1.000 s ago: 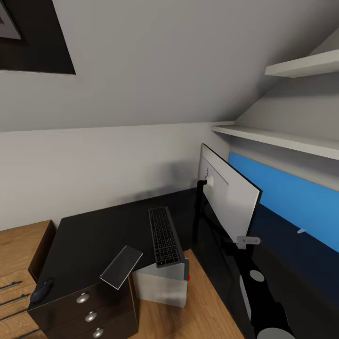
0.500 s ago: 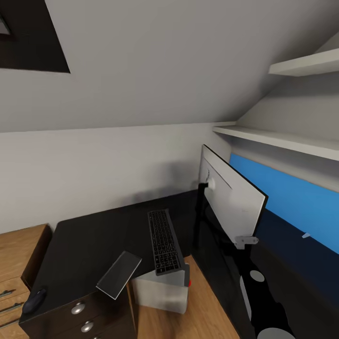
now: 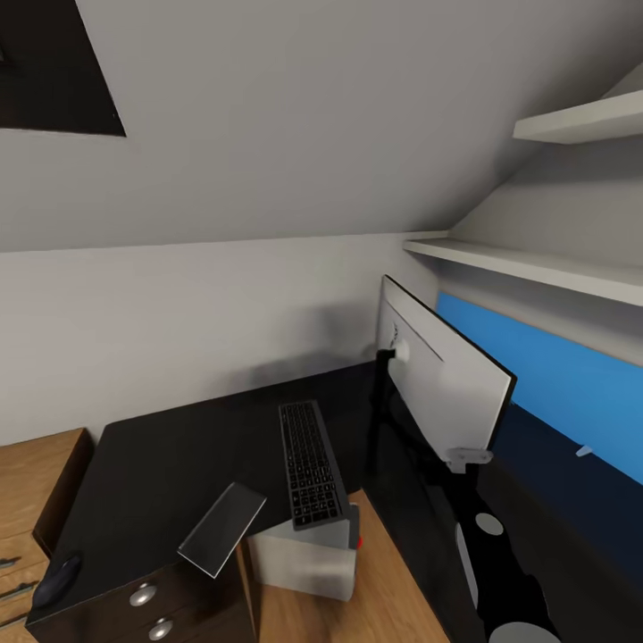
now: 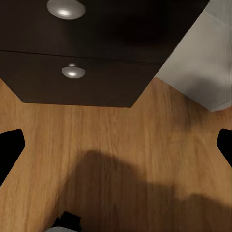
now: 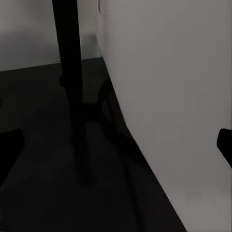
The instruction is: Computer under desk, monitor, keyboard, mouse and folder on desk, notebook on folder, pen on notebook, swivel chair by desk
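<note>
The black desk (image 3: 170, 455) carries the slim keyboard (image 3: 310, 463), whose near end reaches out over the white computer (image 3: 302, 561) on the floor. A thin grey notebook (image 3: 221, 529) overhangs the desk's edge, and the dark mouse (image 3: 55, 579) sits at the near left corner. The monitor (image 3: 444, 382) stands on the desk, its pale back towards me. My left gripper (image 4: 116, 145) is open over the floor by the drawers (image 4: 77, 72). My right gripper (image 5: 116, 145) is open just behind the monitor's back (image 5: 169, 96) and stand (image 5: 72, 92). The folder and swivel chair are out of view.
A blue wall panel (image 3: 554, 375) runs behind the monitor under two white shelves (image 3: 536, 263). A wooden drawer chest (image 3: 36, 482) stands left of the desk. My black right arm (image 3: 500, 572) reaches along the desk. A small white sliver (image 3: 584, 451) lies far right.
The whole head view has shifted, so the desk things sit further left and lower in the picture. The monitor has turned slightly; nothing else on the desk has moved.
</note>
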Available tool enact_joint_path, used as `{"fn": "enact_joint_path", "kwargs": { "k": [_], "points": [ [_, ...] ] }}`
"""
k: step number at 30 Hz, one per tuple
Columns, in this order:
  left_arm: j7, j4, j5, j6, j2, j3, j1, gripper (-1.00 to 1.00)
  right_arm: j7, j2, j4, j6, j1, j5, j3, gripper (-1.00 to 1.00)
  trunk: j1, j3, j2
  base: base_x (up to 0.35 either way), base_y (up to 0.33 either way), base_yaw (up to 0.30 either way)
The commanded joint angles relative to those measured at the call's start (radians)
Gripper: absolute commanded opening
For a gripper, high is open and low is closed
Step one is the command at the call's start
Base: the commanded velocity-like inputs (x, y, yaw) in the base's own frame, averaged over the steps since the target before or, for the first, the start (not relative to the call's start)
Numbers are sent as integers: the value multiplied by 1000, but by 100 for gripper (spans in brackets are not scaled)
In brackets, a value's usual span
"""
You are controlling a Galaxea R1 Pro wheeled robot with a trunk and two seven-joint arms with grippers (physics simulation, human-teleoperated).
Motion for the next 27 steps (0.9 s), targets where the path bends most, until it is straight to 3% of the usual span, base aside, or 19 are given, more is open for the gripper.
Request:
{"fn": "enact_joint_path", "kwargs": {
  "k": [1,16,27],
  "points": [
    [-1,1,10,-5,1,-8,-1,100,8,2,0,-4,-2,10,-8,100,0,-1,-1,132,-111,0],
    [-1,1,10,-39,2,-8,-1,100,-36,2,2,-4,-2,9,-30,100,0,-1,-1,49,-47,0],
    [-1,1,10,-40,2,-8,-1,100,-41,2,3,-4,-1,9,-30,100,0,-1,-1,59,-138,0]
  ]
}}
